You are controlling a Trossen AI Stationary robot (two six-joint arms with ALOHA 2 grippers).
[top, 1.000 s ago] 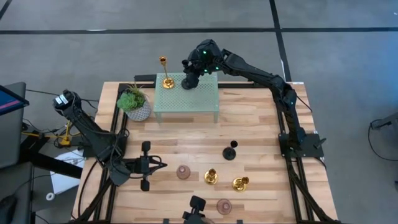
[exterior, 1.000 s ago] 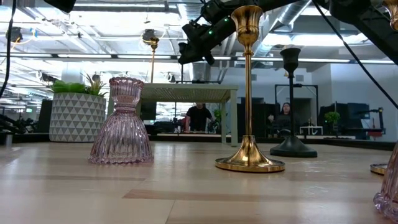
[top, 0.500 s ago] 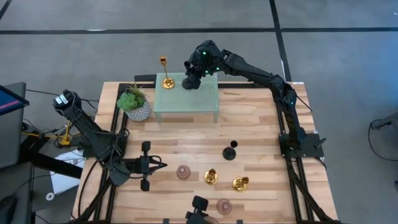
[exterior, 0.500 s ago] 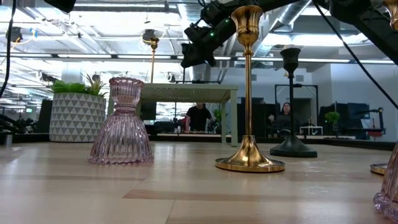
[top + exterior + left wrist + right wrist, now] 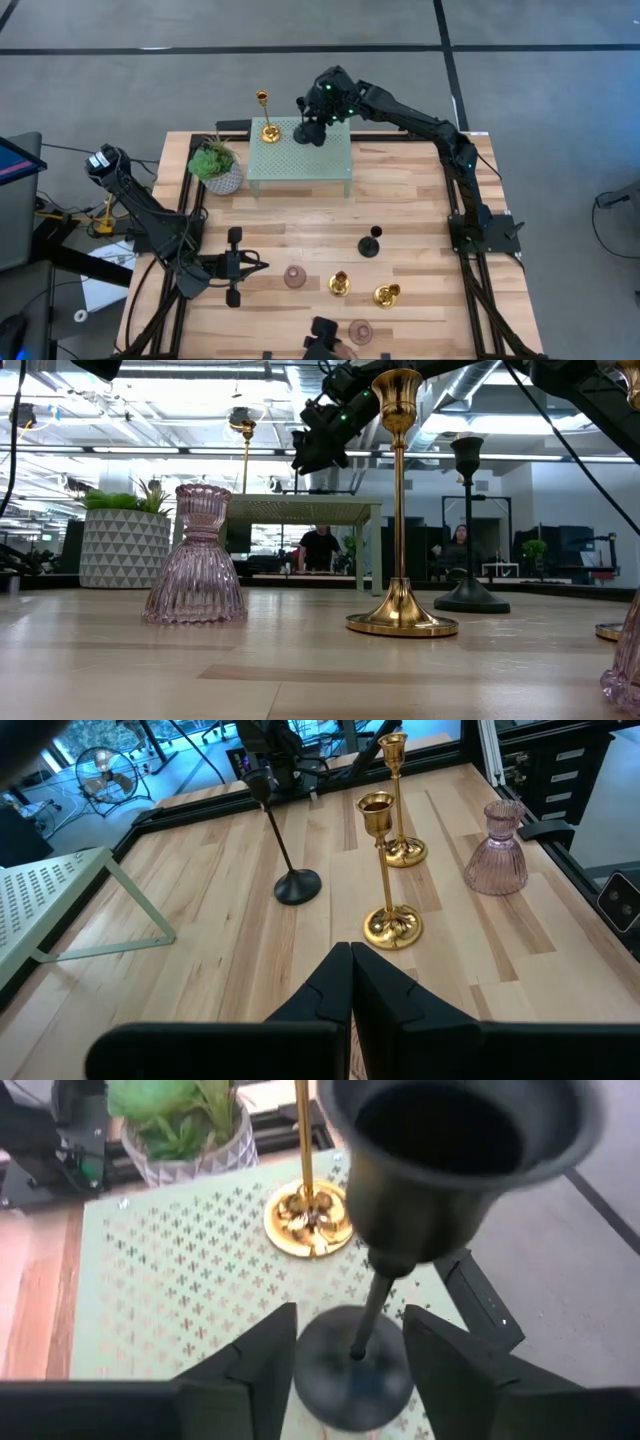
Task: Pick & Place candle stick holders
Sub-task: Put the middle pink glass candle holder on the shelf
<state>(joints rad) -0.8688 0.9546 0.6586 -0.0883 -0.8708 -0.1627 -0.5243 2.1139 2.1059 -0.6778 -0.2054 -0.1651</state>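
Our right gripper [image 5: 345, 1342] stands open around the upright black holder [image 5: 400, 1210] on the green stand [image 5: 300, 160], fingers flanking its base.

Black holder [image 5: 400, 1230] stood on green perforated stand [image 5: 170, 1270], flanked by spread fingers [image 5: 262, 1355], untouched, gold holder [image 5: 308, 1215] and plant [image 5: 185, 1125] seen behind.

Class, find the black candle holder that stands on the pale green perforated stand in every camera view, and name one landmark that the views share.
High: black candle holder on green stand, back centre.
Low: not discernible; dark right gripper above the stand.
Left wrist: not in view.
Right wrist: foreground, between fingers.
Landmark: gold holder.
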